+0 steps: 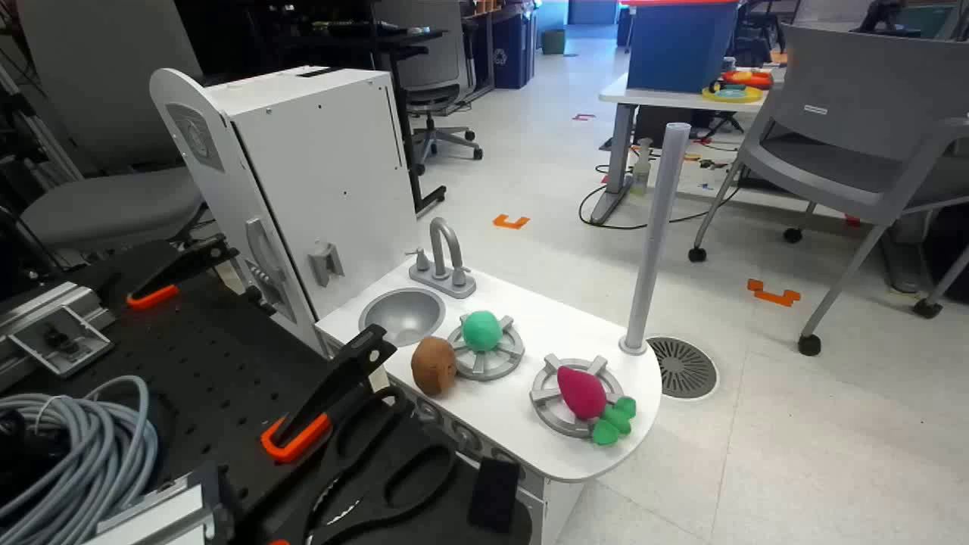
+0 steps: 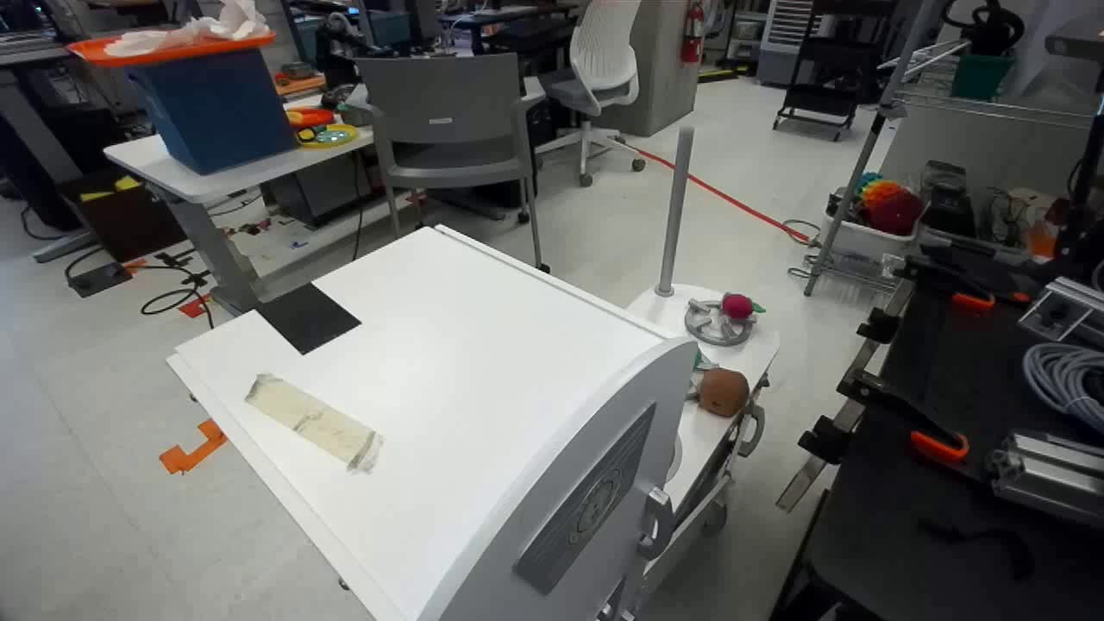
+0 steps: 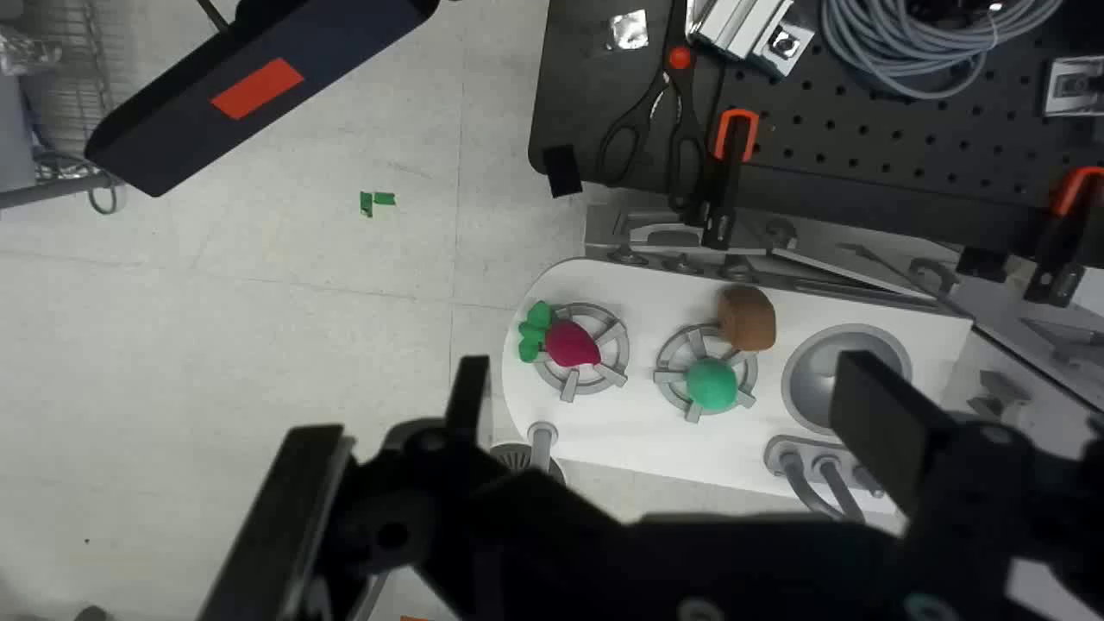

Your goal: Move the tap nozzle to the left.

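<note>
I find the silver-grey arched tap nozzle [image 1: 437,251] upright beside the round grey sink bowl [image 1: 403,312], near the edge of the white table [image 1: 560,318]. Jaws: wide apart, holding nothing. I advise lowering them astride the arch, clear of its short grey handles [image 1: 459,278], then a gentle leftward swing. A round green toy [image 1: 482,331] sits on a grey ring-shaped burner [image 1: 480,363]. Room: grey chair [image 1: 840,113], pale floor [image 1: 855,439].
</note>
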Controlling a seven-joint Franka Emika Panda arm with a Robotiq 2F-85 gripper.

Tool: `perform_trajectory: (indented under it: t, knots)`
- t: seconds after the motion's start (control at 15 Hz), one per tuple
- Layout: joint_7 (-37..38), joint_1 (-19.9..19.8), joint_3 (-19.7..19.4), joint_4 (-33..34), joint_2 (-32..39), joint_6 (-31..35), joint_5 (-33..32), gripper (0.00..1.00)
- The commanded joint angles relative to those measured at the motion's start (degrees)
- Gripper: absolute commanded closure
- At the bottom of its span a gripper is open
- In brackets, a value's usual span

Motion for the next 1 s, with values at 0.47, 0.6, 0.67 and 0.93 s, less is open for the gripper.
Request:
perform_trajectory:
  t: [0.47,0.6,0.67,0.93]
  knots:
    - [1.95,0.07,1.08,1.44,2.47,0.25,0.20,0.00]
    - [4.89,1.22,2.68,3.20,8.58,2.38,0.11,0.00]
    - [6.42,1.64,3.48,3.55,11.37,4.41,0.00,0.00]
    - [13.85,2.49,8.11,5.77,25.44,13.23,-1.55,0.00]
